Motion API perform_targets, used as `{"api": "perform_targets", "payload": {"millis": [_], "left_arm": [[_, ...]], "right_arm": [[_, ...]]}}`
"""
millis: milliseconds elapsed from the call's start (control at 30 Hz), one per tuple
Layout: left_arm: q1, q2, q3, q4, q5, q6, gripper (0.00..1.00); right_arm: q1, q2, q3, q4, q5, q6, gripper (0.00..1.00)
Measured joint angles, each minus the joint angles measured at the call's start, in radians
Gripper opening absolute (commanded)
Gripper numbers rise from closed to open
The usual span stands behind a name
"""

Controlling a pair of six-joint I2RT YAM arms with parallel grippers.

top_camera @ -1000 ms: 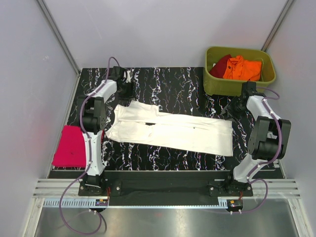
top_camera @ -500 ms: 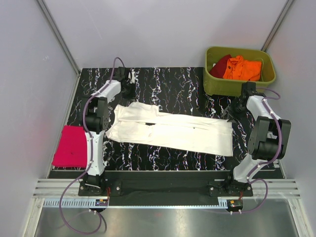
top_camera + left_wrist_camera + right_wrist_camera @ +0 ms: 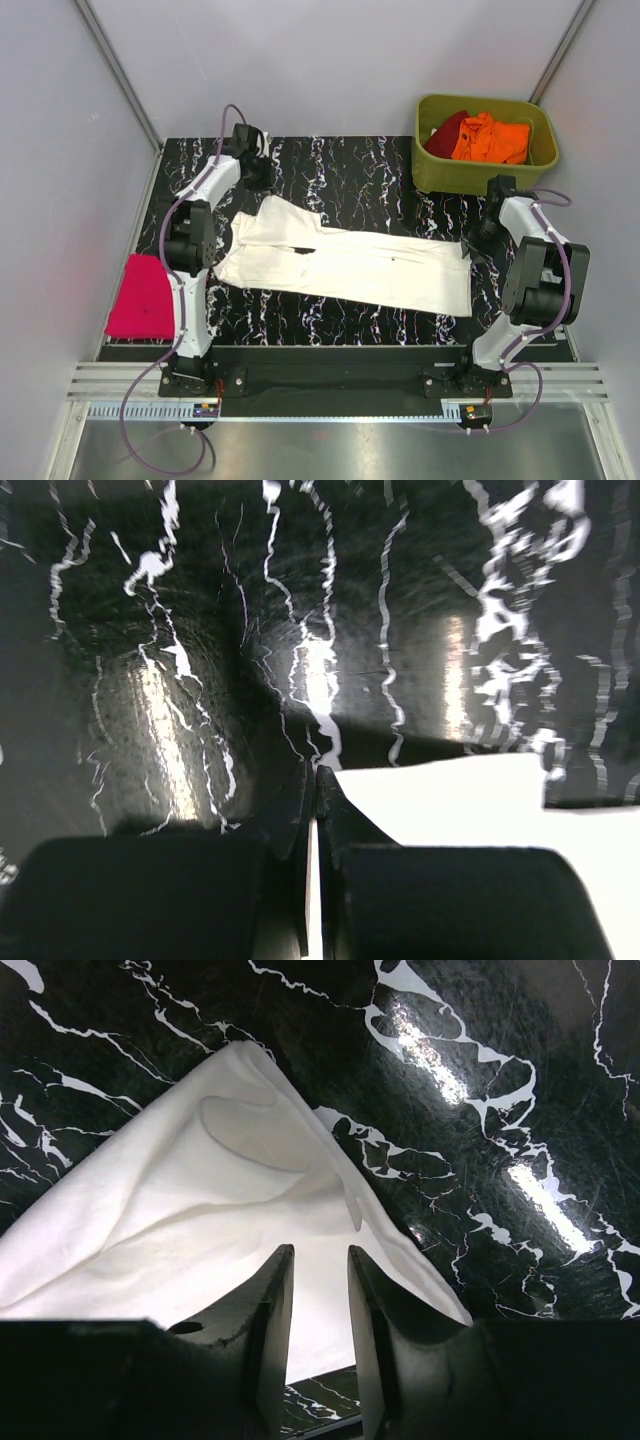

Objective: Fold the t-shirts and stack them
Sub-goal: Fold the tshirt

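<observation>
Axis: our white t-shirt [image 3: 345, 262] runs left to right.
Left gripper [image 3: 315, 780]: pinched shut on its upper-left corner.
Right gripper [image 3: 318, 1260]: narrow, astride the right end; grip unclear to us.

Black marble table [image 3: 340, 170]: white shirt [image 3: 350, 265], pink shirt [image 3: 142, 295], green tub [image 3: 440, 172].

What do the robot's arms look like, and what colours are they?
The left arm and right arm are white with chunky black joints. A thin purple cable loops along each one. The left gripper and right gripper each have two black fingers.
</observation>
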Motion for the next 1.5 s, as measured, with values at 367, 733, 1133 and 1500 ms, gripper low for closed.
{"api": "perform_targets", "payload": {"millis": [367, 733, 1133, 1500], "left_arm": [[0.0, -0.058, 0.005, 0.001, 0.022, -0.037, 0.0], [0.0, -0.058, 0.005, 0.001, 0.041, -0.056, 0.0], [0.0, -0.058, 0.016, -0.002, 0.045, -0.06, 0.0], [0.0, -0.063, 0.047, -0.013, 0.045, -0.086, 0.0]], "right_arm": [[-0.03, 0.003, -0.021, 0.05, 0.021, -0.068, 0.38], [-0.04, 0.026, -0.055, 0.131, -0.037, -0.114, 0.36], [-0.05, 0.027, -0.086, 0.158, -0.089, -0.116, 0.27], [-0.05, -0.013, -0.086, 0.135, -0.089, -0.089, 0.0]]}}
